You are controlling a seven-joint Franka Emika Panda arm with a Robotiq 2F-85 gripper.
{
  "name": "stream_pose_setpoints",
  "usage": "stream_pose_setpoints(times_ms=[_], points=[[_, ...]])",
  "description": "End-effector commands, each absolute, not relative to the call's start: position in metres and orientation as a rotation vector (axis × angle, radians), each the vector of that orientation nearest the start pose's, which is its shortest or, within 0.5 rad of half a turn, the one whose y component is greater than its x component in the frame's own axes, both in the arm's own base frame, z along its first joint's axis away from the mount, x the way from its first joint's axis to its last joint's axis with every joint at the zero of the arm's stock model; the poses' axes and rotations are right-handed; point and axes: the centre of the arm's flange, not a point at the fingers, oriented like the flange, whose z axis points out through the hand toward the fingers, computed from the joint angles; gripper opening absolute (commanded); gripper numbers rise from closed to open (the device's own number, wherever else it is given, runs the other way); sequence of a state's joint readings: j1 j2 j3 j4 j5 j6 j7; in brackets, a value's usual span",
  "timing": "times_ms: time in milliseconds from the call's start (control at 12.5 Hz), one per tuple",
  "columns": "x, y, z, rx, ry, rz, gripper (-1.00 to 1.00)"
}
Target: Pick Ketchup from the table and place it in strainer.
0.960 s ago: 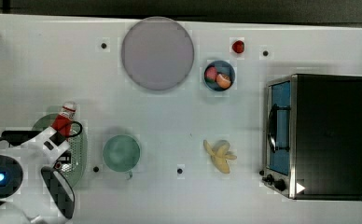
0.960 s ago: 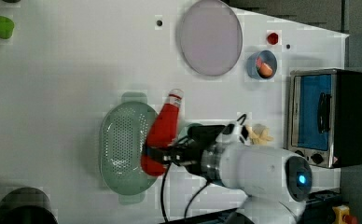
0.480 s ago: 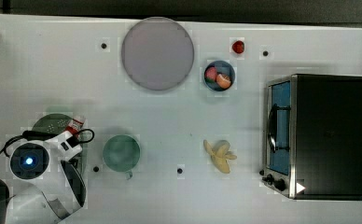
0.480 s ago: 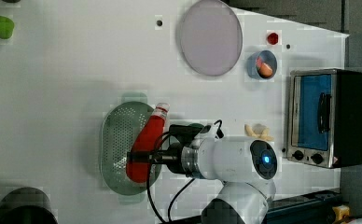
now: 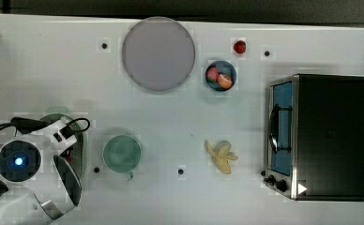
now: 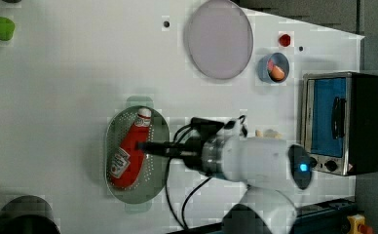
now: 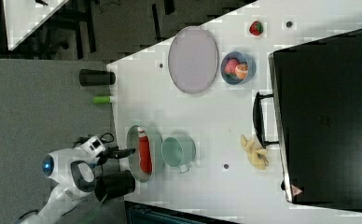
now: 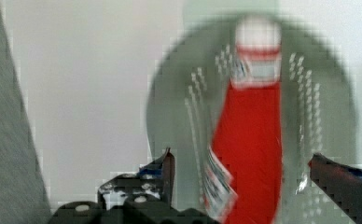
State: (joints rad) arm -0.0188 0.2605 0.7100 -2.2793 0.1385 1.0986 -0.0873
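1. The ketchup bottle (image 6: 128, 153) lies flat in the strainer (image 6: 159, 127), near the top view's left edge of the worktop (image 5: 44, 70).
2. The cup (image 5: 122, 153) stands just beside the strainer, on the top view's right.
3. The plate (image 5: 158, 54) sits near the top view's upper edge.
4. The toaster oven (image 5: 328, 136) stands at the top view's right edge.

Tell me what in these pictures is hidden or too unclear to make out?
- Ketchup: in the top view the robot arm covers nearly all of it.
- Ketchup label: wrist view, print too blurred to read.
- Strainer: wrist view, its rim is cut off by the picture edge.
- Blue bowl: the pieces inside are too small to identify.
- Toaster oven: its inside is unreadable through the door.
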Motion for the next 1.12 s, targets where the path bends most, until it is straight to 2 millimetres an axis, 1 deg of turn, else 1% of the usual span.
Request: stream_pose_setpoints(times_ms=[80, 160, 240, 400, 480, 640, 720, 800, 880, 960, 1120], points=[[0.493, 0.285, 0.373, -2.790, 0.484, -0.197, 1.00], [0.506, 0.259, 0.389, -2.806, 0.552, -0.197, 1.00], [0.518, 0.229, 0.404, -2.816, 0.642, -0.173, 1.00], [0.540, 0.157, 0.441, -2.804, 0.843, -0.114, 1.00], [0.547, 0.119, 0.462, -2.797, 0.932, -0.085, 1.00], [0.555, 0.045, 0.508, -2.756, 1.103, -0.056, 1.00], [0.554, 0.013, 0.529, -2.740, 1.172, -0.040, 1.00], [0.550, -0.013, 0.545, -2.746, 1.227, -0.011, 1.00], [0.545, -0.032, 0.557, -2.773, 1.267, 0.016, 1.00], [0.542, -0.043, 0.568, -2.805, 1.290, 0.019, 1.00], [0.544, -0.048, 0.590, -2.859, 1.293, -0.067, 1.00]])
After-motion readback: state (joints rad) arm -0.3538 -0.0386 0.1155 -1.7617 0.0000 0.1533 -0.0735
